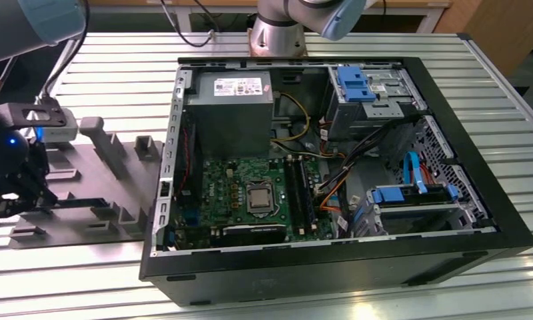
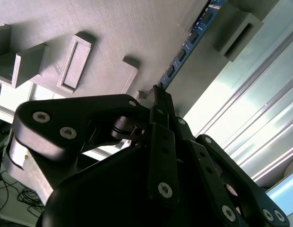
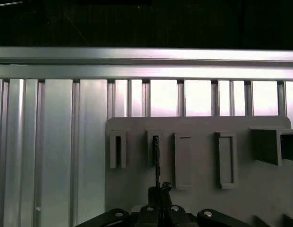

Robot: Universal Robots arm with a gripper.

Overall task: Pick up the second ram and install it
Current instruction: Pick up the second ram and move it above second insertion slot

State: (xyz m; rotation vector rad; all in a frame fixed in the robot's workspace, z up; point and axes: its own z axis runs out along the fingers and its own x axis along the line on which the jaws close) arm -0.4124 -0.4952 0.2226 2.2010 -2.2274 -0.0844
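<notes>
- The gripper (image 3: 159, 191) is pinched on the second ram (image 3: 156, 161), with raised blocks (image 3: 183, 160) of the grey tray (image 1: 115, 200) close on either side.
- The case's side wall (image 1: 167, 167) rises between the tray and the motherboard (image 1: 222, 180).
- The memory slots (image 1: 300, 190) lie between the CPU socket (image 1: 259, 197) and the orange cables (image 1: 330, 193), with the power supply (image 1: 229, 107) near their far end. The case is open above them.

An open black computer case (image 1: 338, 270) lies on a ribbed metal table (image 1: 115, 73), taking up the exterior view's centre and right. Inside it, a grey power supply (image 1: 231, 110) sits above the green motherboard (image 1: 215, 190). At the exterior view's left lies a grey moulded tray (image 1: 106, 180), probably plastic.
</notes>
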